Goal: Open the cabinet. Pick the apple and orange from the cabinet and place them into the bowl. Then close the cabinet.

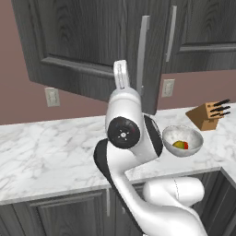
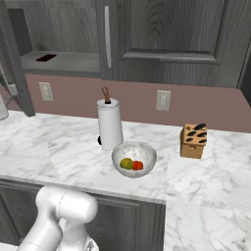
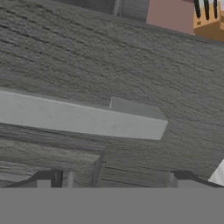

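The cabinet's left door stands swung open, its long silver bar handle at the free edge. In the hand view my gripper is open, its two dark fingertips spread wide just short of that handle on the wood-grain door. The speckled bowl sits on the counter by the front edge, and it also shows in the left base view. In it lie a red fruit and a yellow-green fruit; which is the apple and which the orange I cannot tell.
A white paper-towel roll stands just behind the bowl. A wooden knife block stands to the bowl's right. The open cabinet shelf holds a small dark red thing. The marble counter stretches left.
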Tool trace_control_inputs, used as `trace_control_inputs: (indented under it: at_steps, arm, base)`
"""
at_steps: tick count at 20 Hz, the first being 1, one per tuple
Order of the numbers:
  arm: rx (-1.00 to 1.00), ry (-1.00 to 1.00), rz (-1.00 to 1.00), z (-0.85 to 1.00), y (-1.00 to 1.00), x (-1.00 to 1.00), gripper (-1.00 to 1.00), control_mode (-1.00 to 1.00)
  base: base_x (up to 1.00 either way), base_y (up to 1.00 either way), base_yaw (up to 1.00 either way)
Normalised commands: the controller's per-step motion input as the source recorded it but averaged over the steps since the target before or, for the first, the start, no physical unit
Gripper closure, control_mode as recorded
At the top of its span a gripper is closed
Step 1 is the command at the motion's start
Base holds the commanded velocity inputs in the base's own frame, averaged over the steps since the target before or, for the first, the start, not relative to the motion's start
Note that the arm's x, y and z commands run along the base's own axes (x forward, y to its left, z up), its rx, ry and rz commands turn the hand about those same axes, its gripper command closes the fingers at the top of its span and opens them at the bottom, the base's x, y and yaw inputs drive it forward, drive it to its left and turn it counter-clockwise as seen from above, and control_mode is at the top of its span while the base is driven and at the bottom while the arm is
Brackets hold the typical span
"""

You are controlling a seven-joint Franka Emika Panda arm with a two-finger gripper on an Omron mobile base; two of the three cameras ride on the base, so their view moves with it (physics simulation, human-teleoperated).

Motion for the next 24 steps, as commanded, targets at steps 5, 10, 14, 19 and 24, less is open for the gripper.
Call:
trace_control_inputs:
  at_steps: [5,10,14,19,24]
  arm:
    - [0.00,0.00,0.00,0.00,-0.35,0.54,-1.00,-1.00]
    - [0.00,0.00,0.00,0.00,-0.36,0.51,-1.00,-1.00]
    - [0.00,0.00,0.00,0.00,-0.32,0.45,-1.00,-1.00]
    - [0.00,0.00,0.00,0.00,-0.35,0.51,-1.00,-1.00]
    - [0.00,0.00,0.01,0.00,-0.35,0.52,-1.00,-1.00]
  base:
    - [0.00,0.00,0.00]
    - [0.00,0.00,0.00]
    - [0.00,0.00,0.00]
    - [0.00,0.00,0.00]
    - [0.00,0.00,0.00]
